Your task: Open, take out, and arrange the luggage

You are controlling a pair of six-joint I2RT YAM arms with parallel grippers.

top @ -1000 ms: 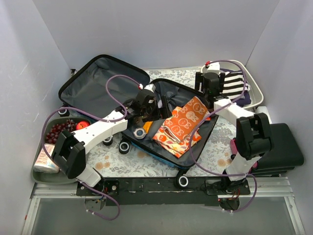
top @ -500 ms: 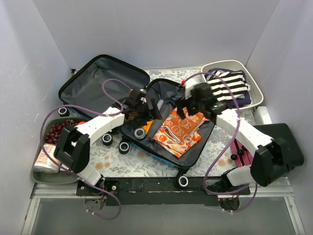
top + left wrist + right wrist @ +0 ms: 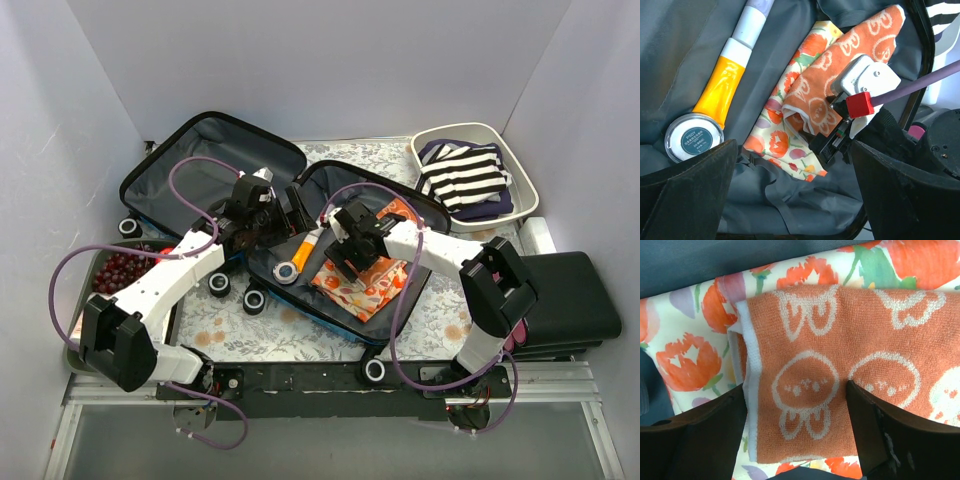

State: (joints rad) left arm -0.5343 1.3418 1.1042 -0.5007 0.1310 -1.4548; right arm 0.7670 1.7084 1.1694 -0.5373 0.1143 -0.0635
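While straddling the orange rabbit towel (image 3: 840,340) with the right gripper (image 3: 795,390) spread wide, may pinch the floral cloth (image 3: 685,360) beneath too, dragging both from the open luggage (image 3: 200,170) mid-table; cannot steady it with the left gripper (image 3: 794,150) released, empty.

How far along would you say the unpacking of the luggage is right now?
Done: the luggage lies open, striped clothes lie in the white tub. In hand: the right tool, open, over the orange towel. Left: towel, floral cloth, yellow tube and round jar are inside.
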